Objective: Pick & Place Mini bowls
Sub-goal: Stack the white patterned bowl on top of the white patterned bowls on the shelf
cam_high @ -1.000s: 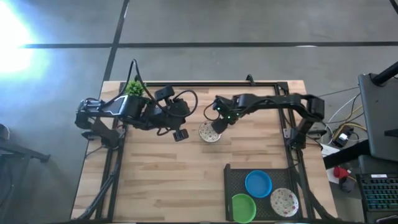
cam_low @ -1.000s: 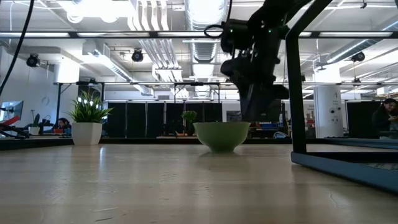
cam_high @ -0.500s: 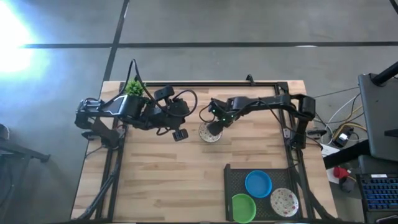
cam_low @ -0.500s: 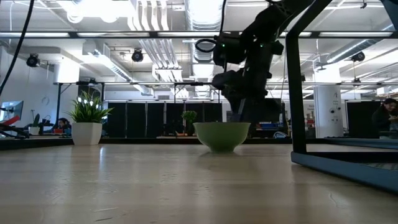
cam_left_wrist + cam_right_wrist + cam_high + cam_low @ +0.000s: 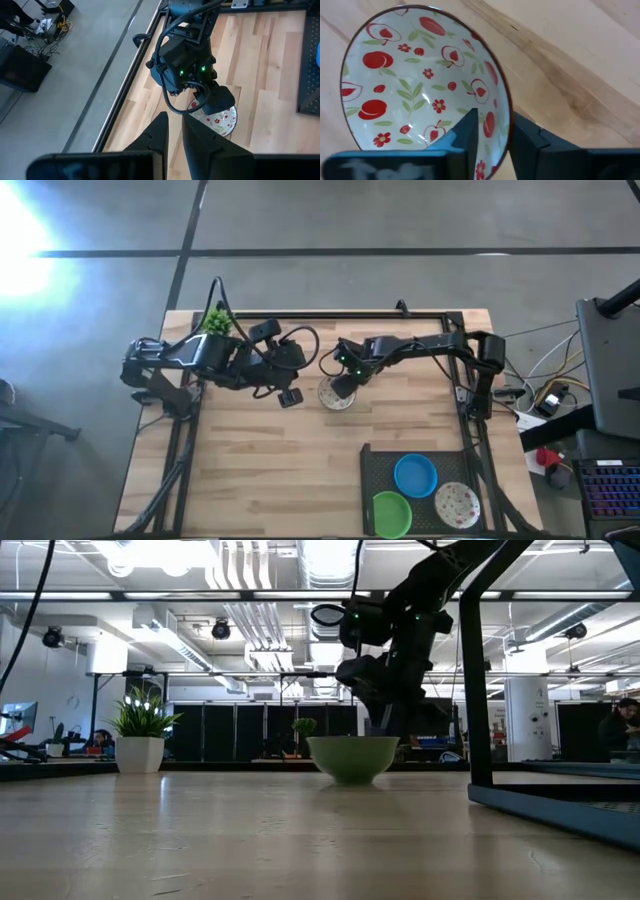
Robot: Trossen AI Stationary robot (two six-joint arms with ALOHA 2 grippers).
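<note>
Right wrist view showed the right fingers [image 5: 492,135] closing on the rim of a white bowl [image 5: 420,80] with red fruit and green leaf print, one finger inside the rim and the other outside against the wall. That bowl sat on the counter [image 5: 580,75], its base down.

From the high view, the same bowl [image 5: 333,396] lay just under the right fingers [image 5: 343,387], near the middle of the counter [image 5: 250,470]. The left fingers [image 5: 291,397] hung just beside it, apart from it and grasping nothing; in the left wrist view they [image 5: 174,131] stood close together with a narrow gap between them.

A dark tray [image 5: 372,470] lay well away from both arms, toward the counter's front edge. It held a blue bowl [image 5: 414,475], a green bowl [image 5: 391,513] and a speckled white bowl [image 5: 457,504], each apart from the others or barely touching.

A potted plant [image 5: 216,321] stood behind the left arm at the counter's far corner.

From the low view, the same bowl [image 5: 352,758] looked green on its outside, with the right arm's wrist just above it.
</note>
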